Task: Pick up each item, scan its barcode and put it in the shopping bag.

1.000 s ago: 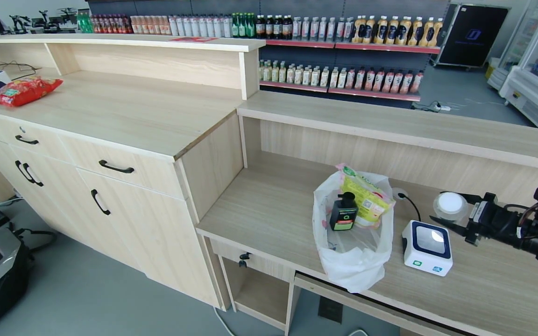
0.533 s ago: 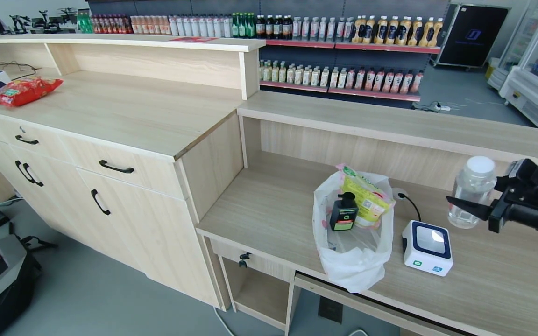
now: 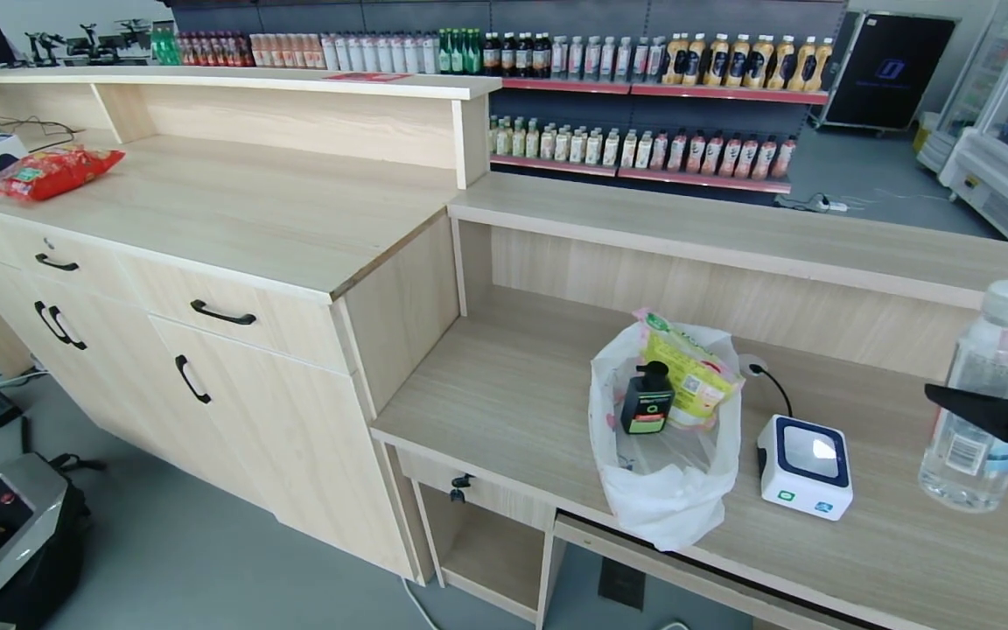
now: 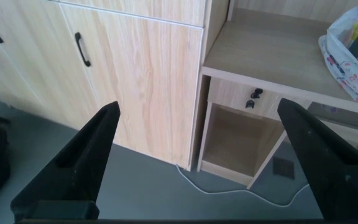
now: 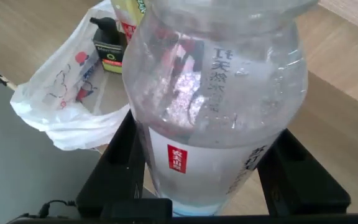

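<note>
My right gripper [image 3: 994,416] is closed round the bottle [image 3: 990,394], one dark finger on each side of its middle. It is upright at the right end of the counter [image 3: 513,385], close to the front edge. I cannot tell whether its base is touching the wood or just above it. My left gripper [image 4: 197,168] is spread wide with nothing in it, hanging over the floor in front of the cabinet doors.

The bottle is clear plastic with a white cap and looks full of water, so I judge it to have some weight, and the load may slosh when I tilt it. The wall is probably thin and smooth. If I squeeze hard it should dent, and if I squeeze lightly it may slide down between my fingers. The middle of the body, where I have it, seems the best place: below the shoulder and clear of the cap.

A white patch low on the label looks like the barcode, and my fingers sit above it, which I want to keep. The scanner [image 3: 806,464] stands between the bottle and the bag [image 3: 666,472], near the front edge. The bag is soft, open at the top and already has a dark bottle and a yellow packet in it. I would therefore lower the bottle in rather than drop it.
</note>
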`<state>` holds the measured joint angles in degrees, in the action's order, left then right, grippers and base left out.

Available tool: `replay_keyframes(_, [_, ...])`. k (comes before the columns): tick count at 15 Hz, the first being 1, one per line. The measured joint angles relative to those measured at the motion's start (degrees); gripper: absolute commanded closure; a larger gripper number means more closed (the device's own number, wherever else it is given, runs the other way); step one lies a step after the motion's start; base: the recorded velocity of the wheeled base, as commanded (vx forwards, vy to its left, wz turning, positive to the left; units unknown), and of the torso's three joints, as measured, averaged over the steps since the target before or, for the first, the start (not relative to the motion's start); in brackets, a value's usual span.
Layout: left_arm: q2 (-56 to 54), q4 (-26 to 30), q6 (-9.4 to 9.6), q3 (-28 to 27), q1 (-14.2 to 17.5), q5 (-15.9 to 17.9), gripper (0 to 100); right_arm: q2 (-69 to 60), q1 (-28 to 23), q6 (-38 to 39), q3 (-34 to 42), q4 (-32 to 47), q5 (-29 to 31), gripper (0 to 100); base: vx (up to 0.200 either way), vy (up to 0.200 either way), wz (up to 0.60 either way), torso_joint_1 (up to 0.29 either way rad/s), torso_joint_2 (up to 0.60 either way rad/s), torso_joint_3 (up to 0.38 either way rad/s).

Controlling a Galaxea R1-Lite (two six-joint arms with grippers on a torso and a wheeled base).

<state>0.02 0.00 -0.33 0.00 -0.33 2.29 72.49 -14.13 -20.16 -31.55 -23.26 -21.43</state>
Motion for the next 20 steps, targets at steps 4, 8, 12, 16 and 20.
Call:
replay_keyframes(4, [0.00, 0.00, 0.01, 0.00, -0.05, -0.05, 0, 1.90, 7.19, 2.77, 0.57, -4.66, 3.93, 100, 0.000, 0.000, 0.15, -0.095, 0.25, 0.144])
replay_keyframes(8, [0.00, 0.00, 0.01, 0.00, -0.02, 0.00, 0, 9.81, 11.24, 2.93, 1.32, -12.31, 4.06, 100, 0.000, 0.000, 0.00, -0.004, 0.01, 0.008])
replay_keyframes(12, [0.00, 0.00, 0.01, 0.00, -0.05, 0.00, 0, 19.71, 12.92, 2.76, 2.95, -23.45, -4.24, 100, 0.000, 0.000, 0.00, 0.000, 0.00, 0.000])
replay_keyframes(16, [0.00, 0.00, 0.01, 0.00, 0.00, 0.00, 0, 29.48, 13.12, 2.54, 4.16, -34.44, -6.02, 100, 0.000, 0.000, 0.00, 0.000, 0.00, 0.000])
replay_keyframes(20, [0.00, 0.00, 0.00, 0.00, -0.02, 0.00, 0, 36.30, 12.84, 2.22, 4.49, -40.66, -6.23, 100, 0.000, 0.000, 0.00, 0.000, 0.00, 0.000])
